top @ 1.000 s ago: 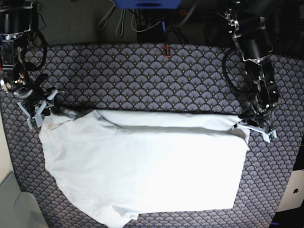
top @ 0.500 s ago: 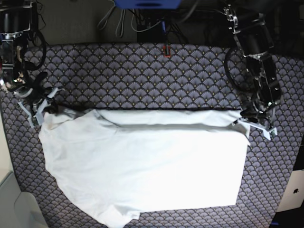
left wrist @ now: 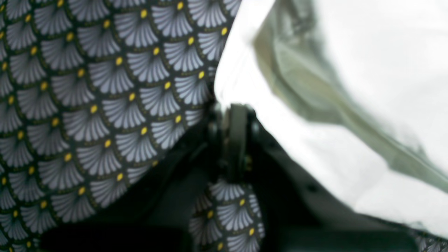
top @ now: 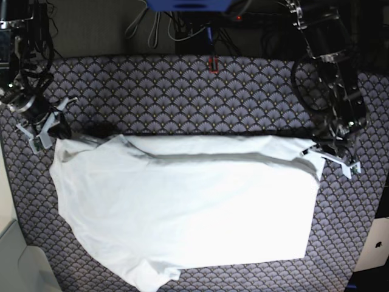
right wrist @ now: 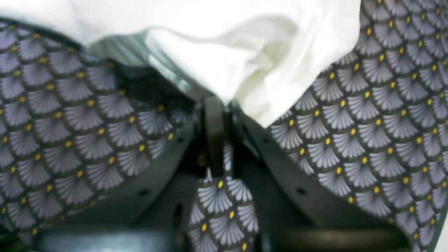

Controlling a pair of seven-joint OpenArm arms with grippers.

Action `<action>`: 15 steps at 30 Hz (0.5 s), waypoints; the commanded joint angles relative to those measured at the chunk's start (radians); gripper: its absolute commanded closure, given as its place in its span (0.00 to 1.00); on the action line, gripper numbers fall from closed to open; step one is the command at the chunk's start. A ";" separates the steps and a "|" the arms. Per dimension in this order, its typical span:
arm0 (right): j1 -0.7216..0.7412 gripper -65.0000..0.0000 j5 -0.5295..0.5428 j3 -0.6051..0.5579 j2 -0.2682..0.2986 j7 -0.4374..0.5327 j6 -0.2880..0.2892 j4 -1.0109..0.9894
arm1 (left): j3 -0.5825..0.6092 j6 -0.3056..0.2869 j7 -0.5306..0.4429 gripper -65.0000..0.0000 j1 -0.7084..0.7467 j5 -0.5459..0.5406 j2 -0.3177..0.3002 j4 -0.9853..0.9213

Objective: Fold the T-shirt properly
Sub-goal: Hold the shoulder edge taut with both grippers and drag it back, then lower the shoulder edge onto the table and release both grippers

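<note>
Base view shows us the white T-shirt (top: pixel 182 207) spread across the scallop-patterned table cover (top: pixel 182 91), its top edge pulled into a straight line between our two grippers, with a long grey crease running just below that edge. Our right gripper (top: pixel 51 129) sits at the shirt's upper corner on this view's left, and our left gripper (top: pixel 331 155) at the upper corner on the right. At the bottom left the cloth ends in a rumpled point.

From the right wrist camera, we see our jaws pressed together, pinching a bunched fold of the T-shirt (right wrist: pixel 224 52) well above the patterned cover (right wrist: pixel 367 140).

From the left wrist camera, our jaws are likewise closed tight on the shirt's edge (left wrist: pixel 350 87), the white cloth rising away to the right, blurred, over the cover (left wrist: pixel 87 105).

No containers appear in any view.
</note>
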 commanded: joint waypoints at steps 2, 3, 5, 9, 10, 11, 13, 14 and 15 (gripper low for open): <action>-0.016 1.00 0.011 0.032 0.025 0.019 0.006 0.044 | -0.004 0.000 -0.015 0.99 0.005 0.002 -0.014 0.035; -0.026 1.00 0.011 0.041 0.025 0.017 0.006 0.059 | -0.004 0.000 -0.013 0.99 0.018 0.002 -0.017 0.044; -0.056 1.00 0.011 0.062 0.027 0.017 0.008 0.096 | -0.004 0.000 0.014 0.99 0.033 0.002 -0.022 0.073; -0.102 1.00 0.011 0.111 0.025 0.017 0.058 0.156 | -0.004 -0.001 0.070 0.99 0.048 0.002 -0.027 0.123; -0.116 1.00 0.011 0.122 0.025 0.017 0.058 0.169 | -0.004 -0.001 0.076 0.99 0.053 0.002 -0.034 0.136; -0.131 1.00 0.011 0.131 0.025 0.017 0.058 0.183 | -0.004 -0.001 0.082 0.99 0.064 0.002 -0.045 0.153; -0.153 1.00 0.011 0.148 0.025 0.017 0.060 0.206 | -0.005 -0.001 0.097 0.99 0.071 0.002 -0.053 0.182; -0.161 1.00 0.011 0.157 0.027 0.017 0.060 0.214 | -0.005 -0.001 0.109 0.99 0.075 0.002 -0.056 0.196; -0.171 1.00 0.011 0.168 0.027 0.017 0.060 0.225 | -0.005 -0.001 0.123 0.99 0.079 0.002 -0.057 0.213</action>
